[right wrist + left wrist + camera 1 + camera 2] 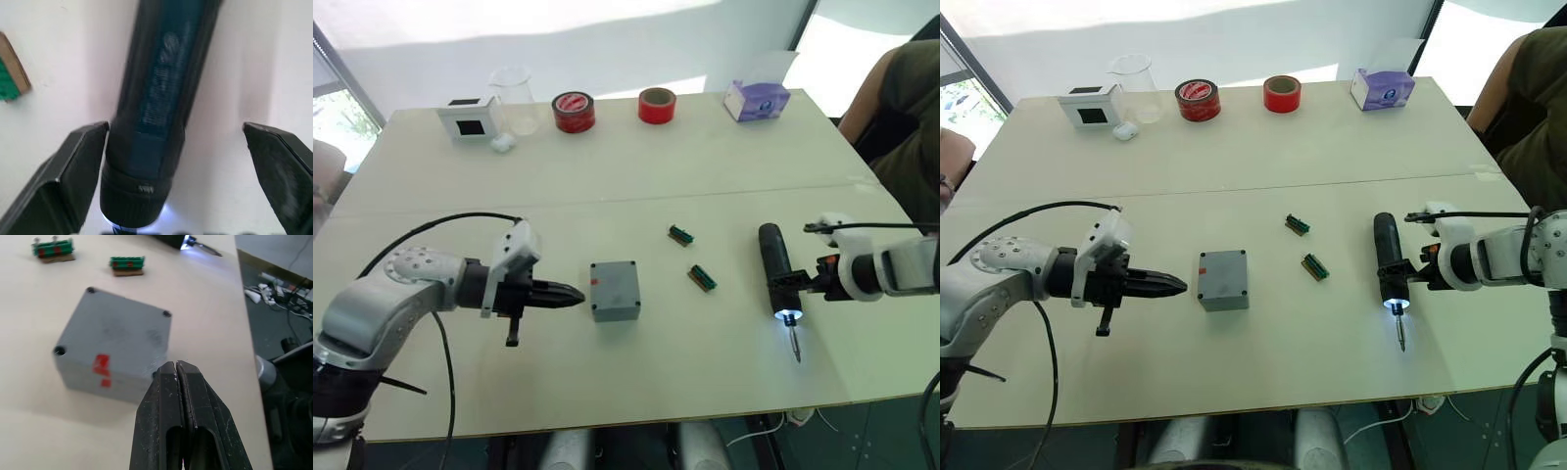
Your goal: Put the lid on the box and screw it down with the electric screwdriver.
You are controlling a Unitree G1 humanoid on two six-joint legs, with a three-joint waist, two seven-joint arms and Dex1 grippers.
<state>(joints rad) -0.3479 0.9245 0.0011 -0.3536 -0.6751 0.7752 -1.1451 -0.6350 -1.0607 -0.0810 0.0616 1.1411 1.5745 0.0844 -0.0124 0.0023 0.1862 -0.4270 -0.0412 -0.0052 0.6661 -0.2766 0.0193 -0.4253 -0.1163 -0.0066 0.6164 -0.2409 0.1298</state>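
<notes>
Right end effector [1408,275] gapes wide around the electric screwdriver [1389,264], whose length runs toward the surface's near edge, bit and light foremost. Left end effector [1175,285], pinched closed, points at the lidded box [1224,279] just beside it.

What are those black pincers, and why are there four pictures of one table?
It is a robot with two arms, and the pincers are its hands, called grippers. Two pictures come from cameras on its head, looking down at the white table. The other two come from small cameras on its wrists. The left gripper is shut and holds nothing; its tip is right next to the grey box, which has its lid on. The right gripper is open around the electric screwdriver, which lies on the table with its light on. Nearby lie two small green parts. At the far edge are two rolls of red tape, a clear beaker, a white box and a purple tissue box.
</notes>
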